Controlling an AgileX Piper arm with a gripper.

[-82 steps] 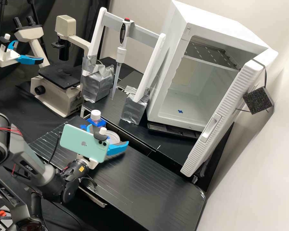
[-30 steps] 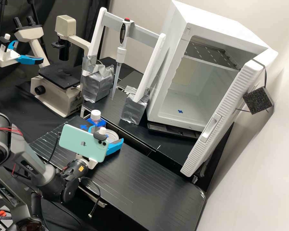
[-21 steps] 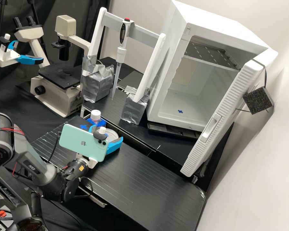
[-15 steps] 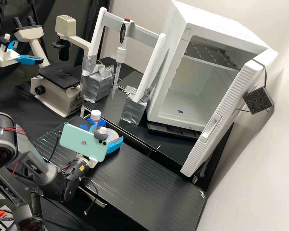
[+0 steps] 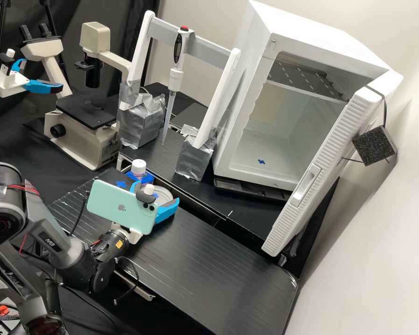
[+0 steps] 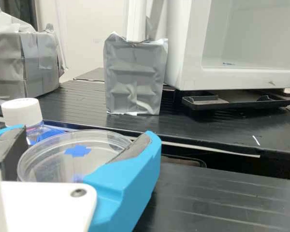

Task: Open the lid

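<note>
1. Pincer: closed on the clear round dish, a blue finger at either side of it, dark pads facing inward against the rim.
2. Dish: located between the fingers, low over the front part of the black counter, near that part's rear edge. Its underside is hidden. Lid and base cannot be told apart here.
3. Blue cross visible within the dish's outline; cannot tell whether above or below the clear plastic.
4. Bottle: upright just beside the dish, white cap on, blue material around its body. A second blue cross marks the counter near it.
5. Pale green phone: mounted on the arm behind the fingers.
6. Rear counter part: white frame with its two uprights set in silver-wrapped blocks; pipette hanging tip down from the crossbar.
7. Microscope: beyond the dish, beside the frame. White cabinet: on the frame's other side, ribbed door swung open.
</note>
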